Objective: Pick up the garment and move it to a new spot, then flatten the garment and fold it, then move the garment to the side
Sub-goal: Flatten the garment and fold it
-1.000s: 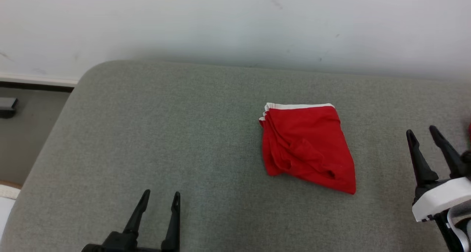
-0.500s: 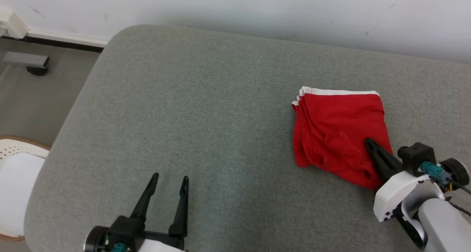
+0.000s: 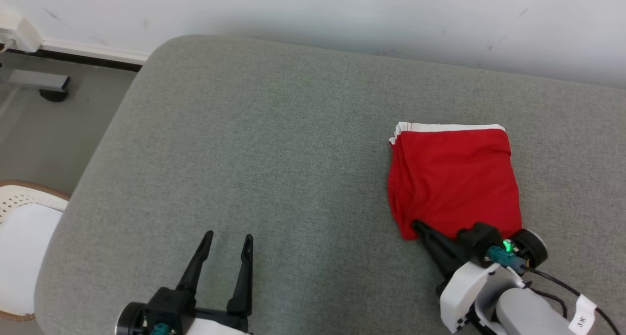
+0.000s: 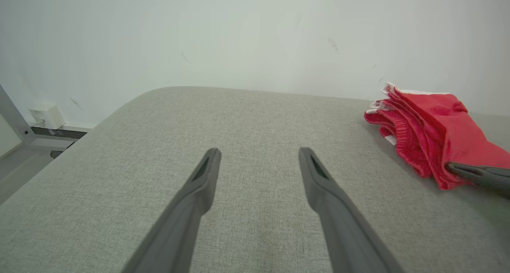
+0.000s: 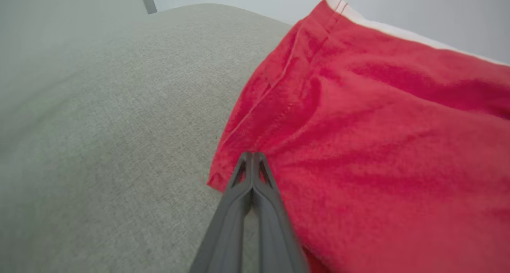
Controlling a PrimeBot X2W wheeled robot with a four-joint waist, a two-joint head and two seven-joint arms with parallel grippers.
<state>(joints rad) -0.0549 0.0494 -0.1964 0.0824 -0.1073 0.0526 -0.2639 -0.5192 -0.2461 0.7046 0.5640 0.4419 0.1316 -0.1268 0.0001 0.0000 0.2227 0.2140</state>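
Note:
The folded red garment (image 3: 452, 178) with a white waistband edge lies flat on the right part of the grey cushion (image 3: 244, 154); it also shows as the garment (image 4: 430, 125) and the garment (image 5: 378, 125). My right gripper (image 3: 419, 226) is shut, fingers pressed together, tips touching the garment's near-left corner; the wrist view shows the right gripper (image 5: 252, 155) with no cloth visibly between the tips. One right finger (image 4: 470, 171) reaches in at the left wrist view's right edge. My left gripper (image 3: 229, 237) stands open and empty over bare cushion, well left of the garment, as the left gripper (image 4: 259, 151).
The cushion's rounded left edge drops to the floor, where a white chair seat (image 3: 19, 237) and a grey metal foot (image 3: 41, 83) stand. A pale wall (image 3: 313, 12) runs close behind the cushion. Bare cushion stretches left and in front of the garment.
The head camera shifted over the last second. My right gripper swung in over the garment, then drew back to its near-left corner. The cloth now lies smoother. The left gripper held still.

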